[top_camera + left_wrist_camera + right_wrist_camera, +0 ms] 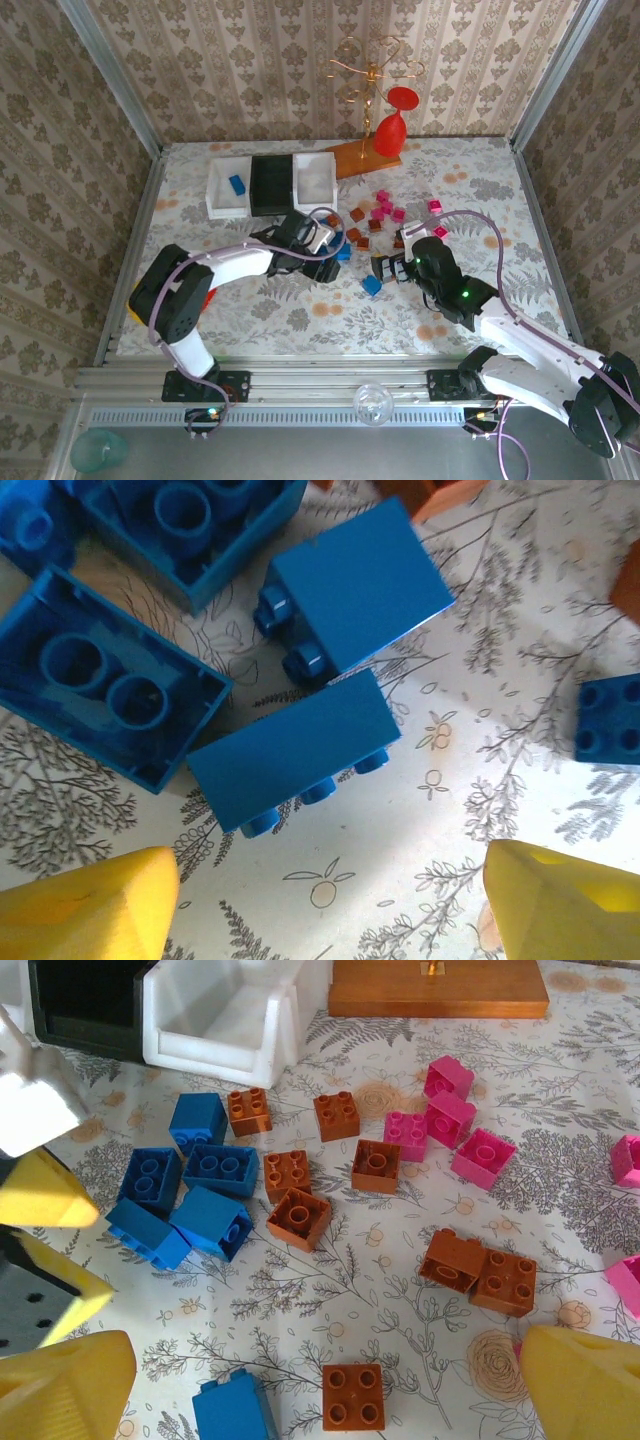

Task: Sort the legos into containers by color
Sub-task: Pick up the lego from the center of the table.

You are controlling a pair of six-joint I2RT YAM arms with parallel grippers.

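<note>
Left gripper, jaws spread and empty, hovers over blue legos near the black bin; right gripper likewise released. Bricks look light, rigid, slick: pinch the flat sides.

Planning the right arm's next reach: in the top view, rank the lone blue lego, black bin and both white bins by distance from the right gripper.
1. Lone blue lego, just left of the right gripper.
2. Right white bin, row's near end.
3. Black bin, middle.
4. Left white bin, far end.
</note>
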